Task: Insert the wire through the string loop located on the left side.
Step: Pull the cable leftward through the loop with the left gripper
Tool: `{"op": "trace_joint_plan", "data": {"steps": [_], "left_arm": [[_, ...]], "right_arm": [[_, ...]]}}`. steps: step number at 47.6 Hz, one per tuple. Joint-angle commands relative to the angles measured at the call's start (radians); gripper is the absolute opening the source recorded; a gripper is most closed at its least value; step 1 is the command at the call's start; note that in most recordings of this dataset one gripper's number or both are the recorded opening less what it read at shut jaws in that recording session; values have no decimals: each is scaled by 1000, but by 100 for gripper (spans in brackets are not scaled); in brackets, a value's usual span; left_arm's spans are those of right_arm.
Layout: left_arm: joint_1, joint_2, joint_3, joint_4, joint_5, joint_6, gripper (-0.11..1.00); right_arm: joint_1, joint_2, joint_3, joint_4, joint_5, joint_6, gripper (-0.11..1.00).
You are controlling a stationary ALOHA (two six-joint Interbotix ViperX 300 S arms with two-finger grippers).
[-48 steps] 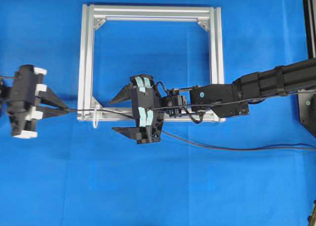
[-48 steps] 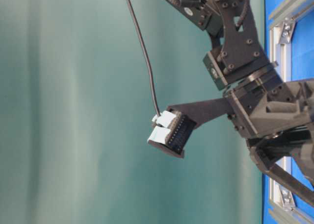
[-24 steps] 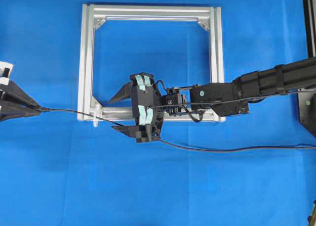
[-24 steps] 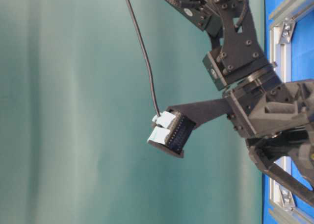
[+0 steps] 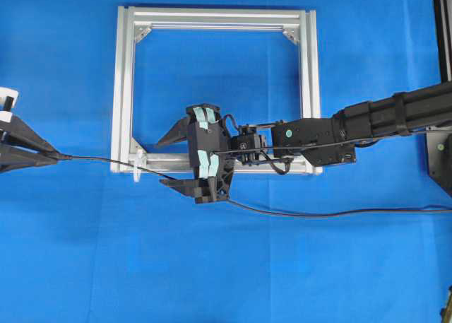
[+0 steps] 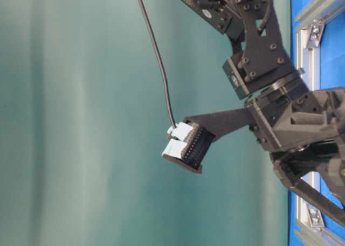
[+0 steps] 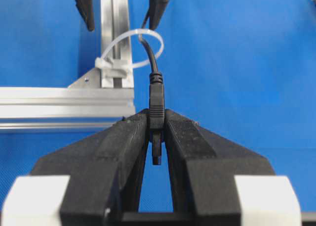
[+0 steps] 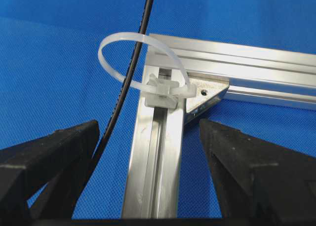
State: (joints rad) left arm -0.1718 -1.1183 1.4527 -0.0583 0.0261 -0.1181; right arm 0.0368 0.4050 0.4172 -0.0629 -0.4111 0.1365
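Left gripper [image 7: 157, 132] of mine was clamped on the wire's plug [image 7: 156, 105]. Wire [image 8: 129, 67] ran through the string loop [image 8: 140, 63]. Right gripper [image 5: 182, 162] stood spread wide, holding nothing.

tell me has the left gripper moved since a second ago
Yes. In the overhead view the left gripper has pulled away to the left of the silver frame, its jaws shut on the wire, drawing it through the string loop.

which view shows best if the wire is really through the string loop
The right wrist view: the wire runs through the string loop, close and unobstructed. The left wrist view shows it too, farther off. Overhead, the loop is a tiny whitish speck. The table-level view misses it.
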Motion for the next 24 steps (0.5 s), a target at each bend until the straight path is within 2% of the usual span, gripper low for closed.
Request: {"op": "trace_joint_plan", "data": {"steps": [1,4,12,16,24], "left_arm": [[-5,12,-11,3,3,-6,9],[-3,12,-11,-2,8,-9,14],[18,12,-11,-3,11,-31,65],[26,12,-11,-3,11,-35,84],[28,11,-11,-3,9,-37,80]], "right_arm": [[-2,-52,-11,2,-8,2,95],[-2,-52,-11,3,-8,2,95],[-2,-52,-11,2,-8,2,95],[-2,-52,-11,2,-8,2,95],[-2,-52,-12,2,-8,2,95]]}}
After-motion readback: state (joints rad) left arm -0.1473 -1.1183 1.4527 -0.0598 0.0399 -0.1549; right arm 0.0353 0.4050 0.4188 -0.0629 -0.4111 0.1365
